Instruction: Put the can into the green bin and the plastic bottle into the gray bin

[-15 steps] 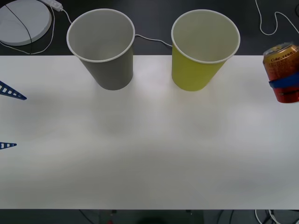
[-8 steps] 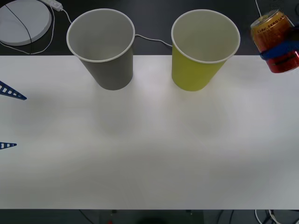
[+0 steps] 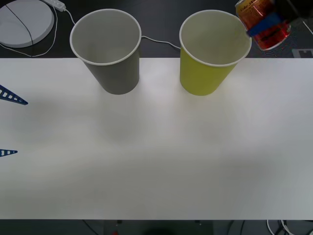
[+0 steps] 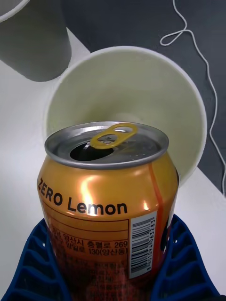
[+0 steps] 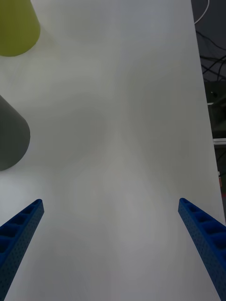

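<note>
The right gripper (image 3: pixel 266 22) holds the can (image 3: pixel 261 22) aloft at the far right of the front view, its blue fingers (image 4: pixel 35 268) clamped on the can's lower body from both sides. The can is tilted, its top leaning toward the green bin (image 3: pixel 210 73), and it overlaps that bin's white rim at the right edge. From the right wrist view the can (image 4: pixel 108 197) sits upright between the fingers with its pull-tab opening facing up, and the green bin's pale inside (image 4: pixel 141 94) lies just beyond it, with the gray bin (image 4: pixel 35 42) farther off to one side. Both bins stand upright at the far edge of the white table (image 3: pixel 156 156), the gray bin (image 3: pixel 110 63) on the left and the green bin beside it, apart from each other. The left gripper (image 3: pixel 6 125) hovers at the left edge of the table, its fingers (image 5: pixel 202 235) spread wide and holding nothing
</note>
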### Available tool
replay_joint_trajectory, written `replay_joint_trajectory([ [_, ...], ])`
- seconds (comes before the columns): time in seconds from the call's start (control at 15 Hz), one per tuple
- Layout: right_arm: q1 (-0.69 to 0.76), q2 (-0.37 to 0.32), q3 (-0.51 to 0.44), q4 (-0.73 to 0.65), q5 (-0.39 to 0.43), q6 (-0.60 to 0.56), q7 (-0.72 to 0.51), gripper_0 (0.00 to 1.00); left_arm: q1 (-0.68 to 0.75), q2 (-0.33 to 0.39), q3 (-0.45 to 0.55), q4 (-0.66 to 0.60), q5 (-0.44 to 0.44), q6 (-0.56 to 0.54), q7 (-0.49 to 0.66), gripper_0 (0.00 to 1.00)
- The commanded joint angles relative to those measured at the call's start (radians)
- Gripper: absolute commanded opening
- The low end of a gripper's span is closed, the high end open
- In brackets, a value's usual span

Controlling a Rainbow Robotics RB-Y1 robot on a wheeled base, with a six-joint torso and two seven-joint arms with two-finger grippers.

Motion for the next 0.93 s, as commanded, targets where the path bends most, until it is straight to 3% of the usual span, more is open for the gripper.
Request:
replay_joint_trajectory([
  [0.07, -0.042, 0.104, 0.002, 0.043, 0.150, -0.003, 0.012, 0.00, 0.000, 0.000, 0.000, 0.000, 0.000, 0.000, 0.000, 1.00],
  [0.4, -0.092, 0.245, 0.010, 0.146, 0.282, -0.026, 0.050, 0.00, 0.000, 0.000, 0.000, 0.000, 0.000, 0.000, 0.000, 1.00],
  [0.6, -0.130, 0.263, 0.065, 0.169, 0.298, -0.020, 0.052, 0.00, 0.000, 0.000, 0.000, 0.000, 0.000, 0.000, 0.000, 1.00],
  [0.67, -0.132, 0.268, 0.065, 0.171, 0.304, -0.018, 0.052, 0.04, 0.000, 0.000, 0.000, 0.000, 0.000, 0.000, 0.000, 1.00],
  [0.8, -0.134, 0.271, 0.065, 0.169, 0.308, -0.014, 0.083, 0.72, 0.000, 0.000, 0.000, 0.000, 0.000, 0.000, 0.000, 1.00],
  [0.87, -0.134, 0.269, 0.064, 0.169, 0.304, -0.015, 0.092, 1.00, 0.000, 0.000, 0.000, 0.000, 0.000, 0.000, 0.000, 1.00],
  [0.93, -0.132, 0.266, 0.065, 0.169, 0.298, -0.014, 0.099, 1.00, 0.000, 0.000, 0.000, 0.000, 0.000, 0.000, 0.000, 1.00],
])
